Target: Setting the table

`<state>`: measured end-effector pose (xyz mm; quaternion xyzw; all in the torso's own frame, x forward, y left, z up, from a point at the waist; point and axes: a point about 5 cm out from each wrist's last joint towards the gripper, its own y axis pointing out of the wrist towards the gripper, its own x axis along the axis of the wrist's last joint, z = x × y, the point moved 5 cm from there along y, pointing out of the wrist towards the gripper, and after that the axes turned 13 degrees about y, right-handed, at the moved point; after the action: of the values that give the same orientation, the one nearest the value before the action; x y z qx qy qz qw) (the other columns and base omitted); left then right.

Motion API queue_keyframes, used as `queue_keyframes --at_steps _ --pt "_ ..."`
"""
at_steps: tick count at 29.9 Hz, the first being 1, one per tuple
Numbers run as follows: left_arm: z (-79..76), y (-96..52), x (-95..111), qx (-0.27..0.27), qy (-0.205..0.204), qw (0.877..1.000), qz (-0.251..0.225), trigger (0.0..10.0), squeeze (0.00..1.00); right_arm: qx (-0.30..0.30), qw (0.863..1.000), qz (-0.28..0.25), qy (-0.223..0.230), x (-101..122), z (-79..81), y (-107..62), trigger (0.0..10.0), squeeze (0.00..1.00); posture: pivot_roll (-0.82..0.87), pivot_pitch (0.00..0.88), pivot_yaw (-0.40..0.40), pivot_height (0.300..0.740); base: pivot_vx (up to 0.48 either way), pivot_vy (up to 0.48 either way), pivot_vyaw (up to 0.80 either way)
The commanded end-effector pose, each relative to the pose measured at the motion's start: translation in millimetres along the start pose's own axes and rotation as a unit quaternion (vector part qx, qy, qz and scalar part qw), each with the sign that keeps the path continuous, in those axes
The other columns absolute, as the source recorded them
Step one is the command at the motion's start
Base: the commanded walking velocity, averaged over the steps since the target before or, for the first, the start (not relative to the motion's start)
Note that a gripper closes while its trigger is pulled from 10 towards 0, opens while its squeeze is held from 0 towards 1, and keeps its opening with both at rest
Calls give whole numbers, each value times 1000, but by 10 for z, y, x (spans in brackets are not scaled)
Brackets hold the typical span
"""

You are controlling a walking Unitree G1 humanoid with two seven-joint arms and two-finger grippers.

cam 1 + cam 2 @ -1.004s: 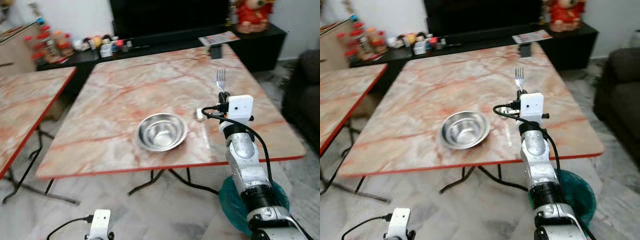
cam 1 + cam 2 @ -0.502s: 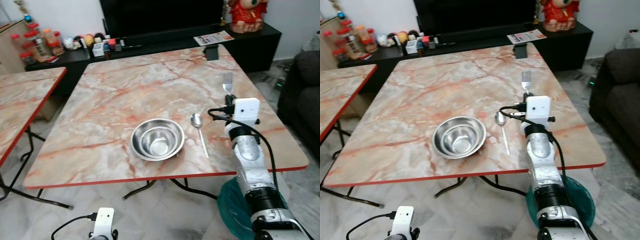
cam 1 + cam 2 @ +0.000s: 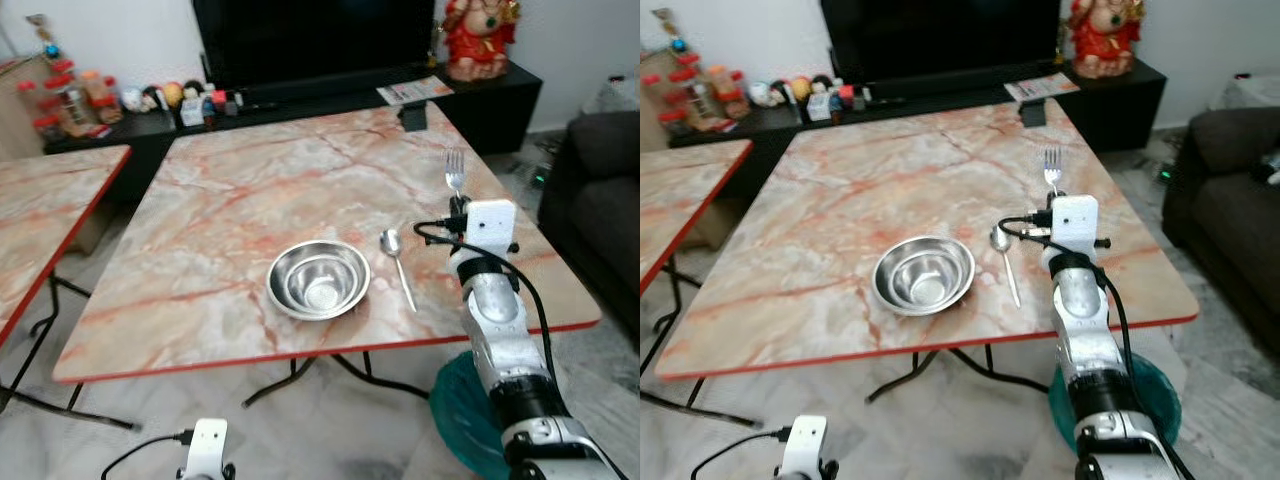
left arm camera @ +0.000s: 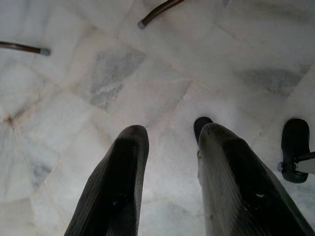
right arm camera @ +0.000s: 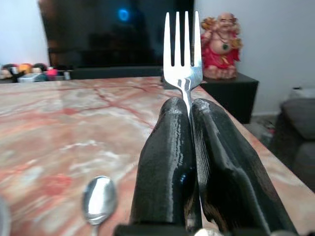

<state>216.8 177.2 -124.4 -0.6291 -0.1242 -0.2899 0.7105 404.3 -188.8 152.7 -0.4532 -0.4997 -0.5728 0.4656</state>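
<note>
Since a moment ago the camera's shifted while the right end effector [image 5: 189,147] stays clamped on the fork [image 3: 455,169], tines up, near the spoon [image 3: 397,262] and steel bowl [image 3: 319,279] on the marble surface [image 3: 230,190], so next it probably needs lowering flat just beside the spoon; left end effector [image 4: 170,162] hangs idle, fingers apart.

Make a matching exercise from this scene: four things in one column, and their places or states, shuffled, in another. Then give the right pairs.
Things:
1. fork
2. spoon
3. steel bowl
4. left end effector

Places or states:
A. lies flat on the marble table, just right of the bowl
B. hangs low over the tiled floor, fingers apart
C. clamped upright in the right end effector, tines up
D. stands empty near the table's front edge

Pairs: 1-C, 2-A, 3-D, 4-B
</note>
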Motion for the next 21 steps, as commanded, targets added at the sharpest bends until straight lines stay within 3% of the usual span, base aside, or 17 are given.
queue_keyframes --at_steps 1,11,21 --pt "73 -1 -10 10 0 1000 3 10000 0 3 1000 4 3 -9 41 10 10000 0 -106 0 121 740 311 0 0" --pt "83 0 -3 12 0 1000 2 10000 0 5 1000 4 6 -6 61 21 10000 0 -101 0 120 740 304 0 0" --pt "82 1 7 10 0 1000 0 10000 0 4 1000 7 4 -21 47 8 10000 0 -103 0 120 740 0 0 0"
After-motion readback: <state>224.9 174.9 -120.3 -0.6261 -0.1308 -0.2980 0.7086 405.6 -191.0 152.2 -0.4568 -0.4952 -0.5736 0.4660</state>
